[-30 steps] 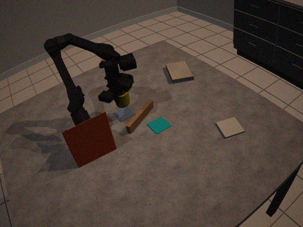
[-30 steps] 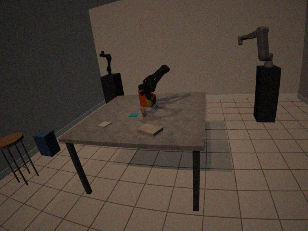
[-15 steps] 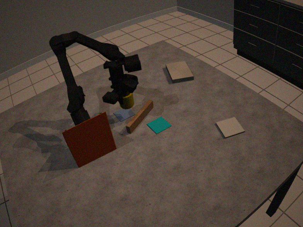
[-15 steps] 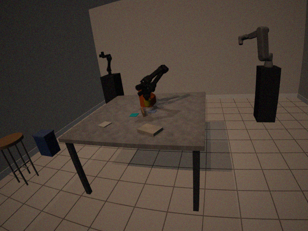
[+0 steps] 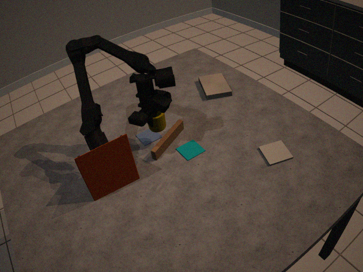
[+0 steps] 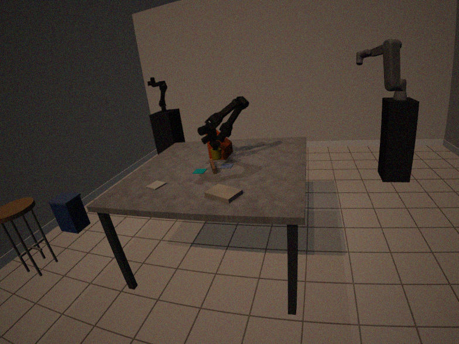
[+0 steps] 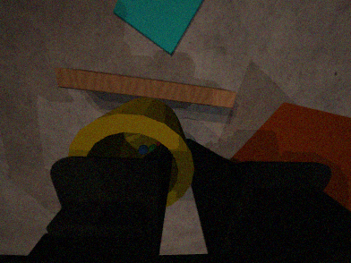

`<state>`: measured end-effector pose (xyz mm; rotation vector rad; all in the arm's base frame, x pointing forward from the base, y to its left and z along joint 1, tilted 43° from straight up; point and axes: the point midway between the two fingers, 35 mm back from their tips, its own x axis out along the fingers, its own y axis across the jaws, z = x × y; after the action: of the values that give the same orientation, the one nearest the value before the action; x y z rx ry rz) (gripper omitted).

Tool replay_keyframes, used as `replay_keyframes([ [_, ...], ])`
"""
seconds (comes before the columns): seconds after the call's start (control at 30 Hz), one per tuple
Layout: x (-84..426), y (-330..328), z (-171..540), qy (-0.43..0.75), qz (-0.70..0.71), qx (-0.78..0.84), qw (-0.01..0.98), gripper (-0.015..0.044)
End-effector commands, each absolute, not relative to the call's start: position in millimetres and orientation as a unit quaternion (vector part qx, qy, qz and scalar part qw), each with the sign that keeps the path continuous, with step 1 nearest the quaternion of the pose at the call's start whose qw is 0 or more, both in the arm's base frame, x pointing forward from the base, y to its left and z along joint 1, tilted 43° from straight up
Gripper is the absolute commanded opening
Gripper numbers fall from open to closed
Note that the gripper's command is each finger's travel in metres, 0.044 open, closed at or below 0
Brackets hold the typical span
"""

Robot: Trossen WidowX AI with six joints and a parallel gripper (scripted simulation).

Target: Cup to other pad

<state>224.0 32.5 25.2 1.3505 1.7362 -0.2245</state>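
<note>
On the table (image 5: 234,205) there are two flat pads, one pale blue (image 5: 148,136) and one teal (image 5: 190,149), one yellow cup (image 5: 158,121) and one wooden bar (image 5: 167,139). Two marbles show in the cup, one blue (image 7: 142,149) and one green (image 7: 152,147). There are also one upright orange panel (image 5: 107,167), one thick beige slab (image 5: 215,85) and one thin beige tile (image 5: 275,152).

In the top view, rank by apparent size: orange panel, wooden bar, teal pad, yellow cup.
1. orange panel, by far the largest.
2. wooden bar.
3. teal pad.
4. yellow cup, though the gripper shut on it hides part, and it is off the table, so nearer the camera.
</note>
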Motion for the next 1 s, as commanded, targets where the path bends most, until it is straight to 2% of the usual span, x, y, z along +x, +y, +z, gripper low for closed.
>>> replay_keyframes([
  [0.0, 228.4, 27.9, 22.2, 0.701, -0.089, 0.543, 0.453, 0.0],
  [0.97, 252.9, -5.6, -6.4, 0.701, -0.089, 0.543, 0.455, 0.0],
])
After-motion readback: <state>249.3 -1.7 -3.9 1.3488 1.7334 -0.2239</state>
